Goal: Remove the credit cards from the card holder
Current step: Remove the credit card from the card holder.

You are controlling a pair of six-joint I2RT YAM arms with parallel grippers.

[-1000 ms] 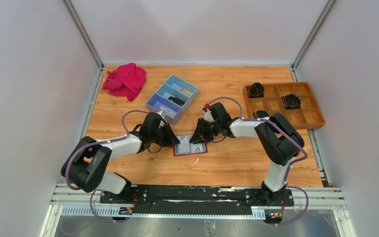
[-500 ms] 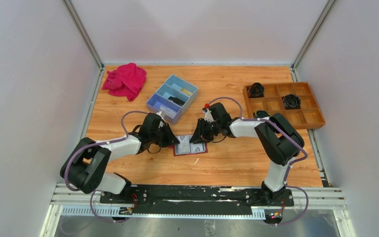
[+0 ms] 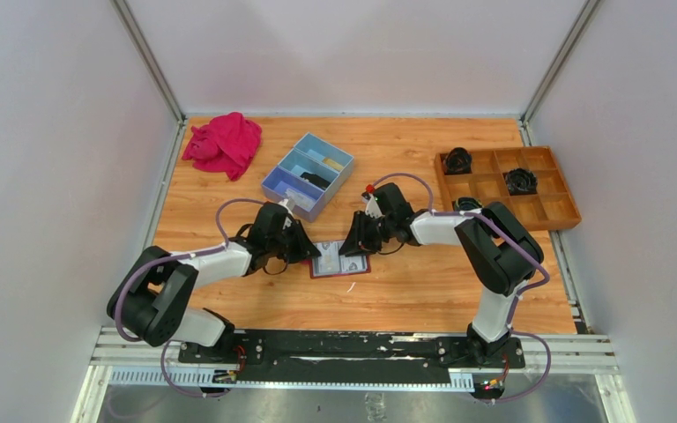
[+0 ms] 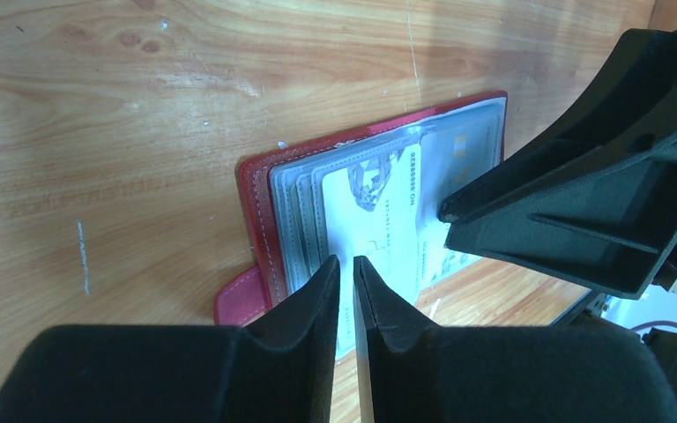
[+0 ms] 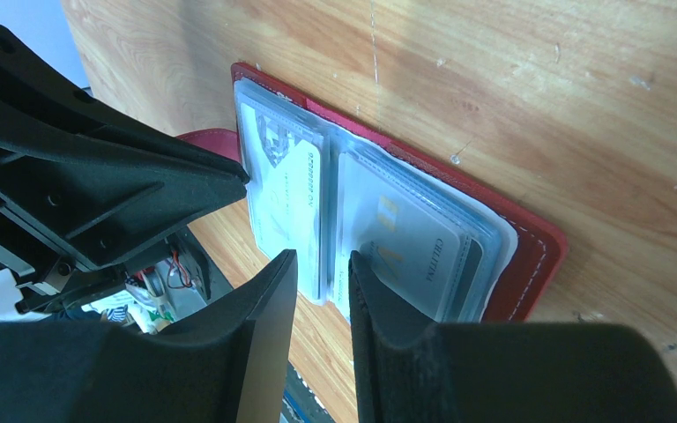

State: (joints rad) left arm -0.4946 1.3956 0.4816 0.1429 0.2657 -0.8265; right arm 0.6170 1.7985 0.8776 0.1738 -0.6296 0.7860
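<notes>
**Overhead view.** Your left claw (image 3: 304, 253) and right claw (image 3: 353, 248) are both down low on the counter (image 3: 423, 295), tips facing each other. The card holder (image 3: 342, 264) lies open and flat between them, right at both sets of tips. A blue box (image 3: 308, 174) sits beyond your left claw, with a pink cloth (image 3: 223, 143) farther off past it. A wooden tray (image 3: 542, 209) is well off behind your right claw.

**Left wrist view.** Your left claw (image 4: 345, 259) has its fingers all but together, with only a thin slit between them. The card holder (image 4: 254, 203) is straight ahead of the tips, clear pockets facing up. Its red strap (image 4: 236, 306) is just left of the left finger. A whitish card (image 4: 383, 211) in the page nearest this claw runs under the tips and shows in the slit. You cannot tell here whether the claw nips that card or only bears on it. The right claw (image 4: 448, 214) comes in from the right, tip down on the farther page.

**Right wrist view.** Your right claw (image 5: 322, 256) is part open, with one finger on either side of the holder's middle fold and the tips at its near edge. It has hold of nothing that shows. Cards (image 5: 405, 238) sit in the pockets ahead and to the right. The whitish card (image 5: 286, 198) lies ahead and to the left, with the left claw (image 5: 241, 173) tip at its far-left edge.
</notes>
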